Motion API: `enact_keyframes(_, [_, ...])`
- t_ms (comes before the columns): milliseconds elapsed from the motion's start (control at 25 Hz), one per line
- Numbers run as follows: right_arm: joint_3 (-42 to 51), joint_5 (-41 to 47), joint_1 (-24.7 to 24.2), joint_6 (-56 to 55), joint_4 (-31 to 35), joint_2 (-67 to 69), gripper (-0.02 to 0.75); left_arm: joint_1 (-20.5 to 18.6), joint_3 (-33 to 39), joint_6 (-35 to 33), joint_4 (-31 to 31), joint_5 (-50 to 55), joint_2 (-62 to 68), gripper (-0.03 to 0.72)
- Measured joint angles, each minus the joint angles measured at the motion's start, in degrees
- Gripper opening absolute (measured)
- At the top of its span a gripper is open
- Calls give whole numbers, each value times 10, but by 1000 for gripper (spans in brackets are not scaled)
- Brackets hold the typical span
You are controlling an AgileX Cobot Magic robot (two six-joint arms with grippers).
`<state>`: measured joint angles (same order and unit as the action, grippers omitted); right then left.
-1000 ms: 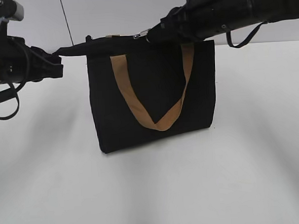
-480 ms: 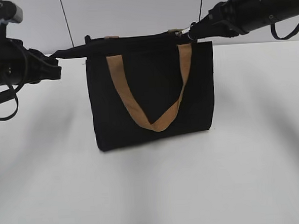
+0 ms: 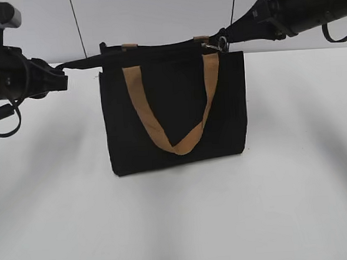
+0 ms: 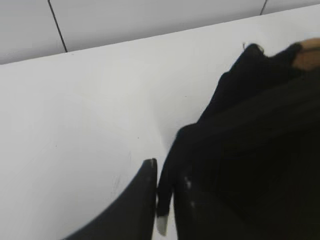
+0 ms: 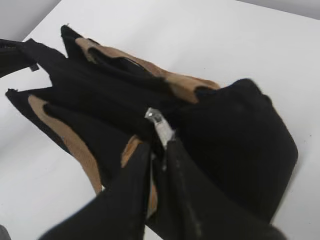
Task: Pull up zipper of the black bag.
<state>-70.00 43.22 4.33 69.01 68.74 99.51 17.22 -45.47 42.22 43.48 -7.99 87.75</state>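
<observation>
The black bag (image 3: pixel 172 106) is stood upright on the white table (image 3: pixel 179 224), midway between the two arms, its tan handle (image 3: pixel 174 144) hanging down the front face in a V. The metal zipper pull (image 3: pixel 214 45) is seen at the top right corner of the bag, directly at the tip of the right gripper (image 3: pixel 222 40). In the right wrist view the pull (image 5: pixel 161 127) is between the two dark fingers (image 5: pixel 127 200), which are slightly apart. At the opposite end, a black fabric tab (image 3: pixel 78 63) at the bag's top left corner is drawn out level toward the left gripper (image 3: pixel 61 75). In the left wrist view black cloth (image 4: pixel 167 185) lies between the slightly open fingers (image 4: pixel 140 200) of that gripper. The zipper teeth are not made out against the black fabric, so how far the opening is closed cannot be told. Both arms are cut off by the frame edges.
</observation>
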Motion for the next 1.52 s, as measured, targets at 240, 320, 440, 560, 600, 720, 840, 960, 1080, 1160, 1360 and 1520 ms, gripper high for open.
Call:
enact_keyframes(240, [0, 12, 6, 1, -14, -14, 470, -2, 0, 41, -39, 34, -32, 430])
enact_keyframes(320, [0, 25, 6, -2, -28, -27, 505, 8, 0, 50, -52, 61, -57, 463])
enact_keyframes(440, [0, 48, 7, -26, -74, -43, 518, 48, 0, 54, -74, 129, -96, 477])
enact_keyframes(560, [0, 73, 7, -80, -145, -52, 523, 96, 0, 53, -103, 217, -132, 475])
enact_keyframes(600, [0, 80, 7, -101, -163, -57, 524, 109, 0, 52, -114, 247, -141, 473])
enact_keyframes(720, [0, 103, 7, -139, -199, -83, 524, 143, 0, 15, -163, 321, -170, 462])
enact_keyframes(840, [0, 126, 7, -152, -210, -121, 524, 152, 0, -60, -229, 374, -202, 447])
enact_keyframes(960, [0, 163, 7, -176, -233, -153, 524, 153, 0, -114, -255, 418, -237, 440])
enact_keyframes(1080, [14, 189, 7, -204, -261, -182, 524, 153, 0, -148, -262, 461, -283, 437])
enact_keyframes(1160, [53, 190, 7, -212, -268, -213, 524, 153, 3, -165, -264, 482, -322, 437])
enact_keyframes(1360, [184, 169, 7, -234, -277, -325, 524, 154, 32, -192, -280, 540, -455, 437])
enact_keyframes(1520, [272, 165, 7, -259, -294, -458, 524, 154, 47, -235, -301, 595, -539, 436])
